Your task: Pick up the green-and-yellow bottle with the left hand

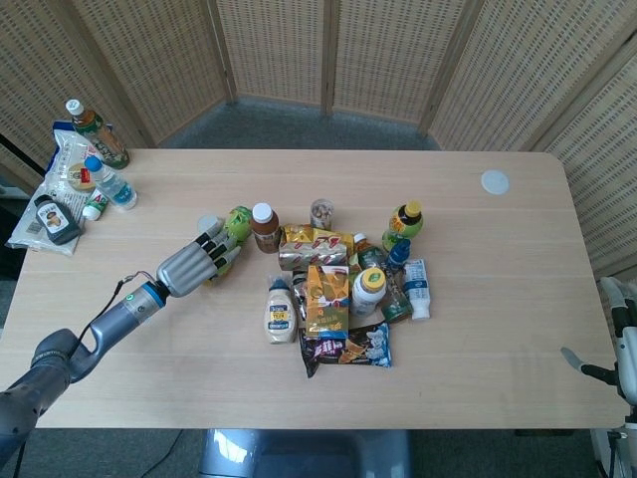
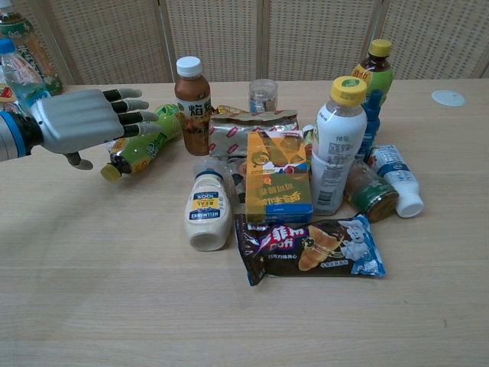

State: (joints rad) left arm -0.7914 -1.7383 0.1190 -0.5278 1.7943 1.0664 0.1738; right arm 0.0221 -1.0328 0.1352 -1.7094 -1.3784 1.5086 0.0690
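Left hand [image 2: 76, 120] low at lying green-and-yellow bottle [image 2: 145, 142] (fingers spread)

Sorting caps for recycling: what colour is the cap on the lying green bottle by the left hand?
Yellow; the green bottle's cap shows best in the chest view.

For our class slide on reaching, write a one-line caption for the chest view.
Left hand, fingers spread, reaches toward the lying green-and-yellow bottle beside a cluster of snacks.
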